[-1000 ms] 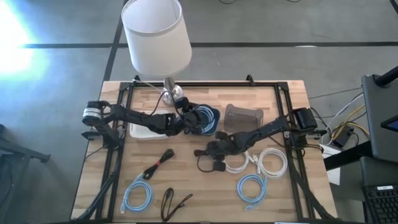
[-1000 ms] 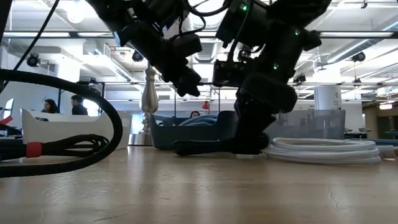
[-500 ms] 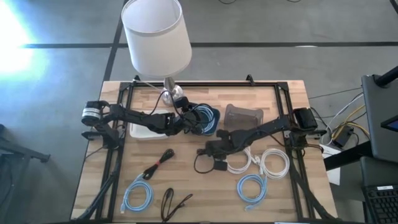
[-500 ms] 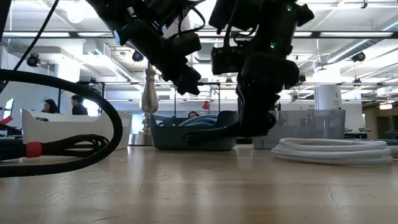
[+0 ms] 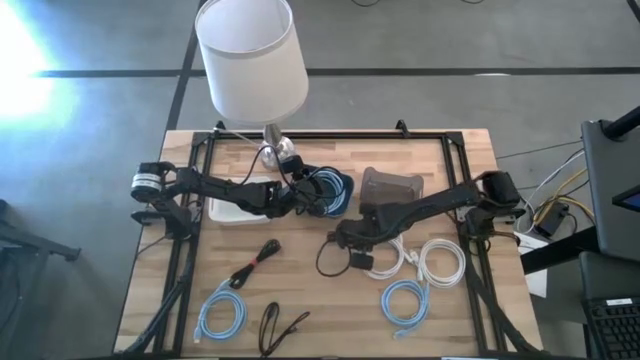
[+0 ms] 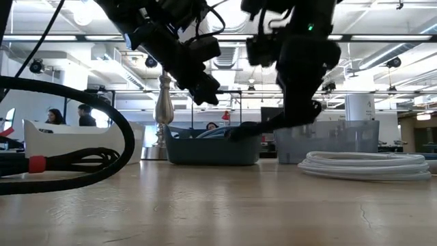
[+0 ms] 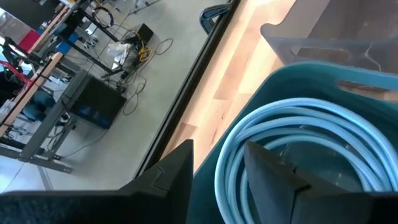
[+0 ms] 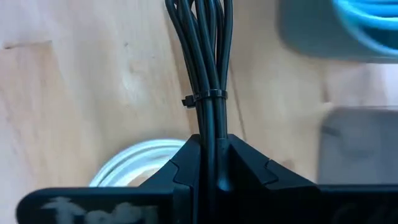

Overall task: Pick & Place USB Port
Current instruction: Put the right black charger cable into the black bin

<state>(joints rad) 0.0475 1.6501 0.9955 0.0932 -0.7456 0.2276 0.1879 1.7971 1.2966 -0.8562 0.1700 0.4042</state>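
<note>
near the middle of the bench (image 5: 300, 300), the right hand (image 8: 210, 163) is clamped on a bundled black cable (image 8: 209, 68), lifted clear of the wood. the left hand (image 7: 217, 174) hangs open over the teal bin (image 5: 335, 190) toward the back edge. the dangling loop could snag the white coil (image 5: 440, 262) beside it, or slip from a narrow grip.

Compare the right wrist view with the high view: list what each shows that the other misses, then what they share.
Only the right wrist view shows the cable tie binding the black cable bundle and the fingers pinching it on both sides.

Only the high view shows the whole table: the lamp, the left gripper over the blue bin, the white tray, and the blue cable coils near the front edge.

Both show the right gripper shut on the black cable bundle, the white cable coil and the blue bin.
</note>
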